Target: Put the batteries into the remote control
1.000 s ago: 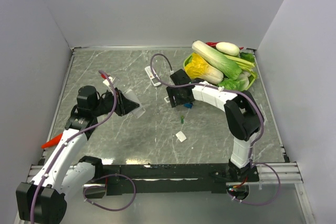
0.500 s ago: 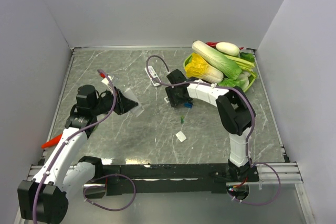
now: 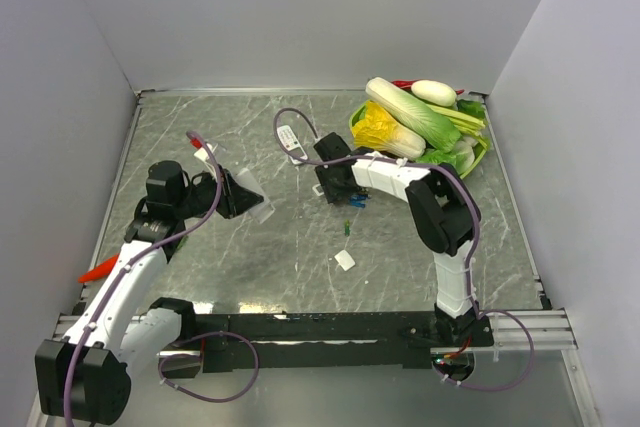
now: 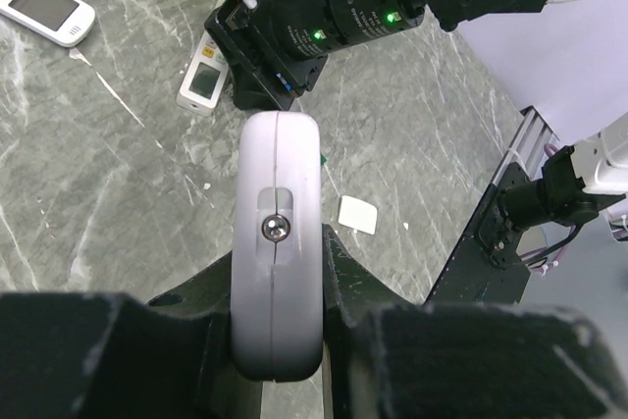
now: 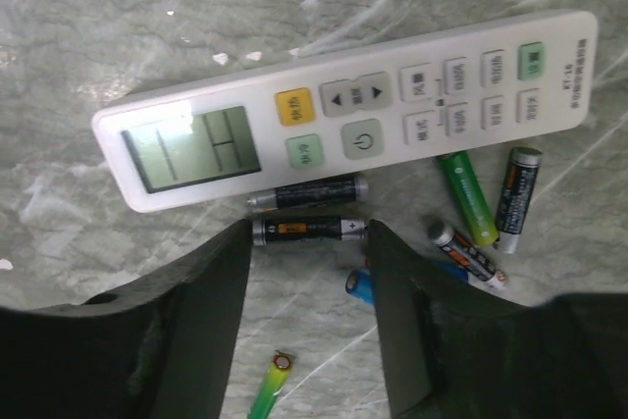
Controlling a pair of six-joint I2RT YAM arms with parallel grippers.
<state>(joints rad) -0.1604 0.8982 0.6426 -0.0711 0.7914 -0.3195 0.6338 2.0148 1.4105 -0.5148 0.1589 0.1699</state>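
My left gripper (image 3: 238,195) is shut on a pale grey remote (image 4: 278,242), held edge-on above the table; it also shows in the top view (image 3: 258,205). My right gripper (image 5: 309,233) is down at the table, and its fingers touch both ends of a dark battery (image 5: 309,230) lying beside a white remote (image 5: 363,115) with a screen and buttons. Another dark battery (image 5: 309,191) lies against that remote. Green (image 5: 466,198), dark (image 5: 517,188), blue (image 5: 358,287) and yellow-green (image 5: 270,390) batteries lie close by. In the top view the right gripper (image 3: 338,189) is at mid-table.
A second white remote (image 3: 290,140) lies behind the right gripper. A small white square piece (image 3: 344,260) lies nearer the front. A green tray (image 3: 484,150) piled with vegetables fills the back right corner. A red object (image 3: 97,269) lies at the left edge.
The right arm's elbow has swung left and its gripper has shifted slightly left over the batteries. The left arm and its remote have barely moved.
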